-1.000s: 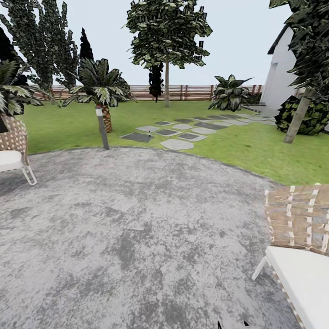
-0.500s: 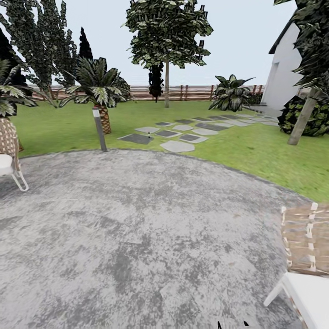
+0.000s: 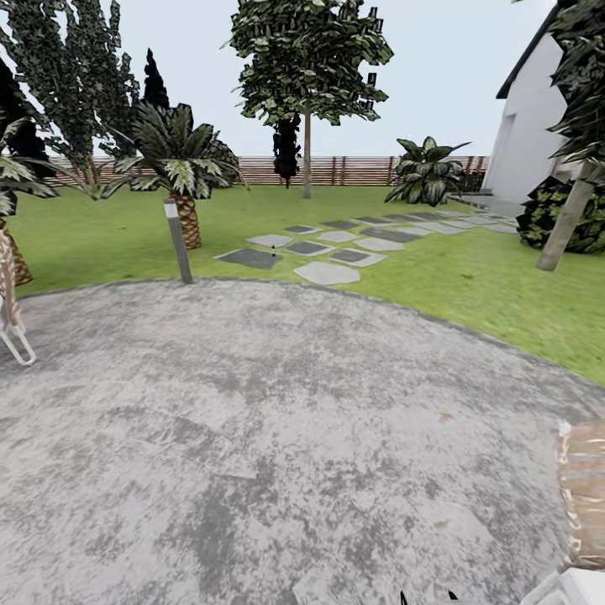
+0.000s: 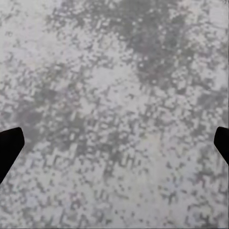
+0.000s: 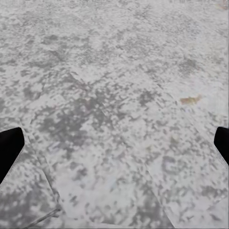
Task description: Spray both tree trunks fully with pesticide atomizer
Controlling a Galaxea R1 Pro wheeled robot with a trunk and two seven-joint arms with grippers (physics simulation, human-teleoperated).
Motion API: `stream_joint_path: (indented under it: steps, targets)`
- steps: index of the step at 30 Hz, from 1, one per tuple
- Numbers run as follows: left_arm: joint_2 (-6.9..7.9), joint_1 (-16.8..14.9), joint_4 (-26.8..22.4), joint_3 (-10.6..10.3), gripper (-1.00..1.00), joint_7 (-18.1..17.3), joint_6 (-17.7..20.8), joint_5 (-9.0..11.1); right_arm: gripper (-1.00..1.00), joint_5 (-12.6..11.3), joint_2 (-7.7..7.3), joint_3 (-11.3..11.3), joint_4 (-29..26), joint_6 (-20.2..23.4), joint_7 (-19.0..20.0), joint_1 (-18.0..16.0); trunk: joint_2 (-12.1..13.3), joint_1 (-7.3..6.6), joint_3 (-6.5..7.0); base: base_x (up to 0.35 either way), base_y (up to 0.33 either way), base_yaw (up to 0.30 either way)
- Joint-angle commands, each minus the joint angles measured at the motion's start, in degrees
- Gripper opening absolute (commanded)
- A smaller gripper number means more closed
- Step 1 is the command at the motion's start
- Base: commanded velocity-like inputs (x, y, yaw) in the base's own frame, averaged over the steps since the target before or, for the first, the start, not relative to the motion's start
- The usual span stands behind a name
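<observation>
Both grippers hang over the grey mottled paving (image 3: 252,437), the left gripper (image 4: 114,143) and the right gripper (image 5: 114,143) each with its 2 dark fingertips spread wide at opposite edges of its wrist view and nothing between them. At the far rim of the paving stands a short post lamp (image 3: 177,241), with a small palm (image 3: 181,172) just behind it on the lawn (image 3: 470,286) and grey stepping stones (image 3: 326,271) beyond the rim toward the white house (image 3: 525,139). A tiny dark upright thing (image 3: 273,249) on the stones is too small to name as the atomizer; 1 leaning tree trunk (image 3: 568,227) rises near the house, another tree (image 3: 306,76) stands before the slat fence (image 3: 353,170).
</observation>
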Motion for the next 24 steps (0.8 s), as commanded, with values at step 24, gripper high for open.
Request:
stream_joint_path:
  steps: [24]
  targets:
    - [-0.01, 0.00, 0.05, 0.05, 1.00, -0.03, -0.19, 0.04, 1.00, 0.61, 0.03, -0.25, 0.05, -0.14, -0.30, -0.03, -0.02, 0.02, -0.05, 0.339, 0.000, 0.000]
